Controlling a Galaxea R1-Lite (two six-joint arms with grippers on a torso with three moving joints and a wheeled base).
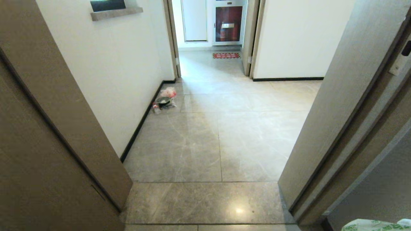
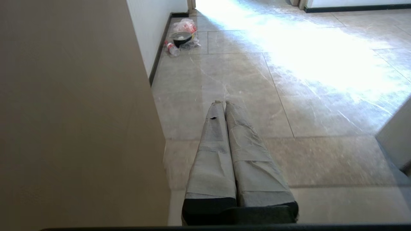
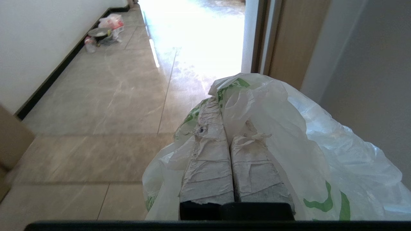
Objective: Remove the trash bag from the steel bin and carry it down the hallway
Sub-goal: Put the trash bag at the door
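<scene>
The right tool (image 3: pixel 224 110), its two tape-wrapped fingers (image 3: pixel 208 160) pressed together, is clamped on the thin, crinkly, translucent white plastic trash bag with green print (image 3: pixel 289 138); the film bunches up around and over the fingertips and billows out on both sides of the tool and beneath it. In the head view only a corner of that bag (image 1: pixel 375 225) shows at the bottom right edge. The left tool (image 2: pixel 223 102) has its taped fingers together with nothing between them, and it hangs over the bare floor just beside a brown door panel (image 2: pixel 74 112). Ahead of both tools stretches the hallway of glossy grey marble-look tiles (image 1: pixel 218 134), with white walls, black baseboard and brown door frames. Well ahead of the tools, against the baseboard of the left-hand wall, lies a small heap of litter: a pinkish-red plastic bag (image 1: pixel 169 92), a dark round bowl (image 1: pixel 163 101) and a clear plastic bottle (image 2: pixel 172 50). A red patterned doormat (image 1: pixel 226 55) lies at the far doorway.
</scene>
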